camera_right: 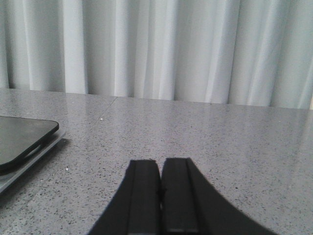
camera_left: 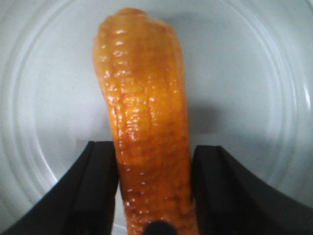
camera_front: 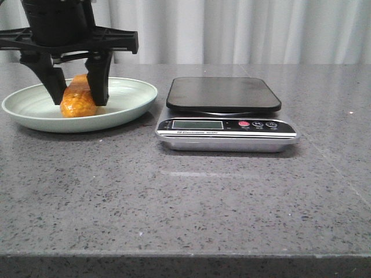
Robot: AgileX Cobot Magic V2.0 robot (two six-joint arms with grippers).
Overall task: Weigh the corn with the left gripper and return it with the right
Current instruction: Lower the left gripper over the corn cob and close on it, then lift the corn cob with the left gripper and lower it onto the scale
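Grey speckled desk (camera_front: 185, 197) across the whole front view, pale pleated curtain (camera_front: 243, 29) hanging behind it. Near the middle, a silver kitchen scale (camera_front: 226, 124) with a dark, bare weighing platform (camera_front: 224, 92), a blank display and a red button among the front controls. Just to the left of the scale, close but apart from it, a pale green plate (camera_front: 133, 95) flat on the desk.

On that plate, the corn (camera_front: 78, 99), a stubby orange-yellow cob with rows of glossy kernels, lying with one end toward the camera. Lowered over it from above, the left tool (camera_front: 79, 95), black fingers (camera_front: 99, 81) straddling the cob on either side. In the left wrist view, the corn (camera_left: 146, 137) running lengthwise between the two fingers (camera_left: 95, 191), both pressed against its sides or very nearly so; jaws narrowed to about the cob's width. Cannot tell whether firmly clamped. Plate (camera_left: 264, 98) pale and ringed beneath, cob seemingly resting on it.

Right tool (camera_right: 160, 196) seen only in its own wrist view: fingers (camera_right: 144, 196) closed flat against each other, nothing between them, held above bare desk (camera_right: 220, 142). Corner of the scale (camera_right: 22, 142) at one edge of that view, curtain (camera_right: 156, 49) beyond.
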